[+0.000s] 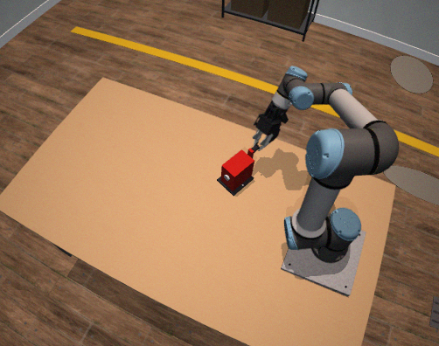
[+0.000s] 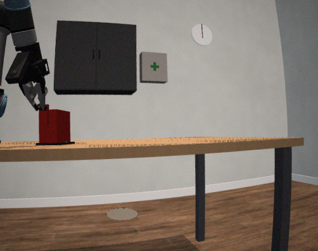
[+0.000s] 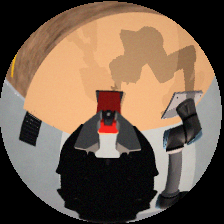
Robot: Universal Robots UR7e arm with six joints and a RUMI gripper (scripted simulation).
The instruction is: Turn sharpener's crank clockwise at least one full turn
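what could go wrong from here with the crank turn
The hand is shut on the crank handle by the fingertips only, so it may slip out mid-turn. The sharpener stands unclamped on the table, so a sideways pull might drag or tip it rather than turn the crank.
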